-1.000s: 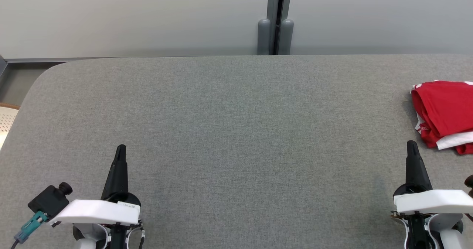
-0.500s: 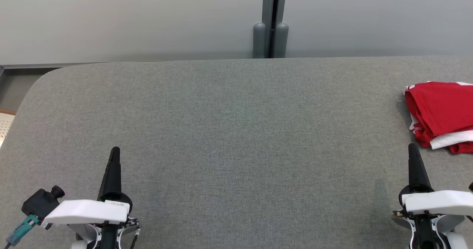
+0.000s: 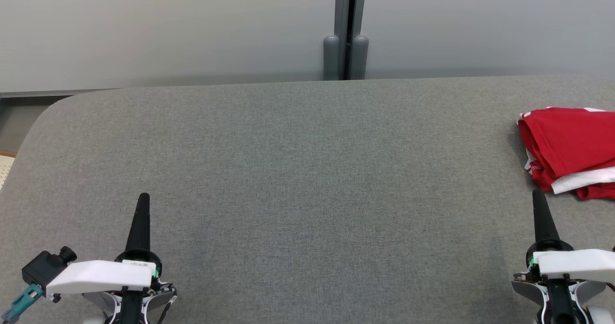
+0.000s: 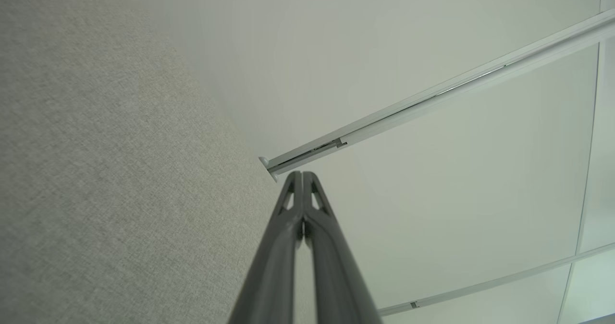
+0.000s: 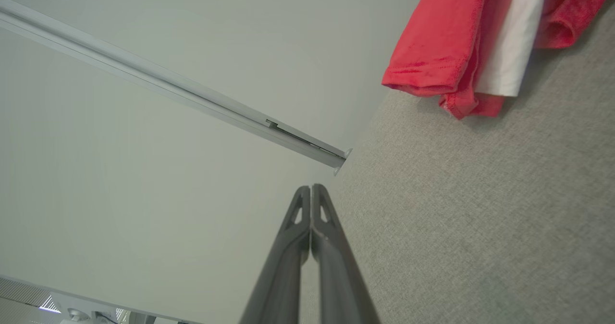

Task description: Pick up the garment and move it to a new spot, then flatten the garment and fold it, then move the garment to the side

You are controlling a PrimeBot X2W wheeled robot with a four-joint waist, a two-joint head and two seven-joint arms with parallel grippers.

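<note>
red garment (image 3: 569,143) lies folded (table's (image 3: 298,170) right edge); left gripper (image 3: 143,200) and right gripper (image 3: 538,196) closed, empty.

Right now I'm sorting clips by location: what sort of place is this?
Probably a lab or office workspace: a grey fabric-covered table, plain pale partition panels behind it, and a red garment lying on it.

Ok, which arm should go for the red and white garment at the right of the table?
Right. The right gripper sits just short of the red and white garment; the left gripper is far across the grey fabric table.
</note>
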